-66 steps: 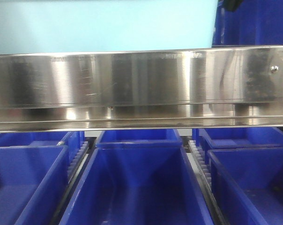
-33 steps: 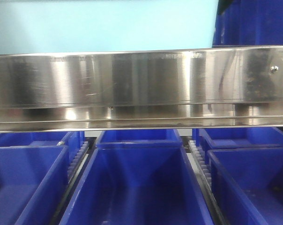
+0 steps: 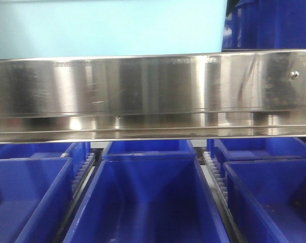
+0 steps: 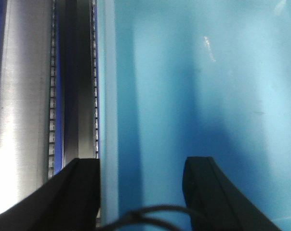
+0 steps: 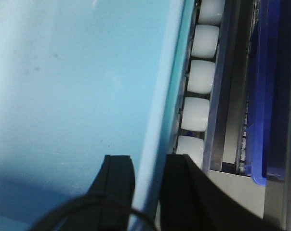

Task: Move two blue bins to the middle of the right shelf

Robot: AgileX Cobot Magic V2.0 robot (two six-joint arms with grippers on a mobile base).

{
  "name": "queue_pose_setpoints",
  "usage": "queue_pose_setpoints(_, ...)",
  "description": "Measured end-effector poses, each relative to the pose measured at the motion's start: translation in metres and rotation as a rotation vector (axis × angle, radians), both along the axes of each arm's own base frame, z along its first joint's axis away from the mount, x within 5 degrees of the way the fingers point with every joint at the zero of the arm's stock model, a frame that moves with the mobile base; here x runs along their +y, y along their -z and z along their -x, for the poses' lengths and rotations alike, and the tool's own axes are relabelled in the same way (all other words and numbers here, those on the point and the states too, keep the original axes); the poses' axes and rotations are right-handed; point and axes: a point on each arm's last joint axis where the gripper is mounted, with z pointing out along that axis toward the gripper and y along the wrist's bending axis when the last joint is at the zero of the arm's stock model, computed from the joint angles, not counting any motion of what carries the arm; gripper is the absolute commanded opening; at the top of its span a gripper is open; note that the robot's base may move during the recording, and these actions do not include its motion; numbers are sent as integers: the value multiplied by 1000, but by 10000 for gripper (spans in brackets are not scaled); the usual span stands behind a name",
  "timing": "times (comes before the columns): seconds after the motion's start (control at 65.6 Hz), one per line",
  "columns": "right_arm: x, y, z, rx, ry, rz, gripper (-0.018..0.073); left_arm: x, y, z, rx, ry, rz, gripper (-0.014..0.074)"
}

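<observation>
A light blue bin (image 3: 107,28) fills the top of the front view, above the steel shelf rail (image 3: 143,91). In the left wrist view my left gripper (image 4: 141,168) is open, its black fingers (image 4: 83,192) straddling the left rim of the light blue bin (image 4: 208,72); the rim lies close to the left finger. In the right wrist view my right gripper (image 5: 149,168) is shut on the right rim of the same bin (image 5: 63,72), one finger inside and one outside. A dark blue bin (image 3: 274,25) stands behind at the upper right.
Below the rail, three dark blue bins (image 3: 148,202) sit side by side, with more behind them, separated by roller tracks (image 3: 216,177). White rollers (image 5: 201,77) run just right of the light blue bin's rim, and a dark blue bin (image 5: 266,96) lies beyond them.
In the front view the light blue bin's right edge has shifted slightly left, showing more of the dark blue bin behind it at the upper right.
</observation>
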Motion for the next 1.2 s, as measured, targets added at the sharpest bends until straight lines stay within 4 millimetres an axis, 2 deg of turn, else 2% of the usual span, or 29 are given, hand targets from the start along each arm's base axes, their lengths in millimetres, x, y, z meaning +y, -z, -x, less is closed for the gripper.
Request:
queue_pose_setpoints(0.198, -1, 0, 0, -4, -2, 4, -153, 0, -1, 0, -1, 0, 24, -111)
queue_pose_setpoints(0.519, -7, -7, 2, -56, 7, 7, -153, -2, -16, -5, 5, 41, 31, -111)
queue_pose_setpoints(0.641, -9, -18, 0, -96, 18, 4, -153, -3, -29, -7, -6, 48, 35, -111)
queue_pose_setpoints(0.763, -13, -41, -2, -172, 32, -1, -153, -3, -50, -7, -70, 51, 52, -111)
queue_pose_setpoints(0.885, -18, -74, -4, -305, 49, -30, -153, -3, -79, -7, -181, 51, 82, -111)
queue_pose_setpoints(1.083, -27, -123, 5, -474, 69, -80, -153, -1, -125, 1, -349, 49, 149, -111)
queue_pose_setpoints(1.205, -30, -141, 9, -544, 76, -111, -153, 0, -144, 6, -426, 49, 183, -111)
